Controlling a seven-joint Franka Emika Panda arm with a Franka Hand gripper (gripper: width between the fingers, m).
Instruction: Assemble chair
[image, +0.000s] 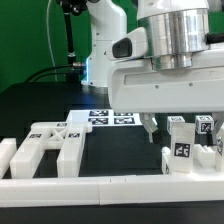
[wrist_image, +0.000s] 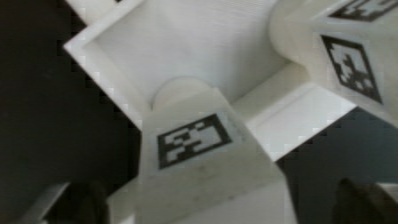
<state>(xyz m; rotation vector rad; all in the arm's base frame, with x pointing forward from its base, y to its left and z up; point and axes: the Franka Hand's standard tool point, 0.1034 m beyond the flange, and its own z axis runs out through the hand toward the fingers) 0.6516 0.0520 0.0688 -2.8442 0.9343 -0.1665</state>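
hovering over a tagged chair part (wrist_image: 199, 140), jaws apart

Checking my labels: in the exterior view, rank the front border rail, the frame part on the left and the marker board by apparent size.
1. Front border rail, spanning the whole picture.
2. Frame part.
3. Marker board. It lies farther back, so its place below the frame is unsure.

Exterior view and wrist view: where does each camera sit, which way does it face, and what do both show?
Exterior view: low, off the arm, looking across the front rail at chair parts; shows the arm and gripper.
Wrist view: on the wrist, looking down at a tagged part; both fingertips show.
Shared: the gripper, open, and probably that tagged part.
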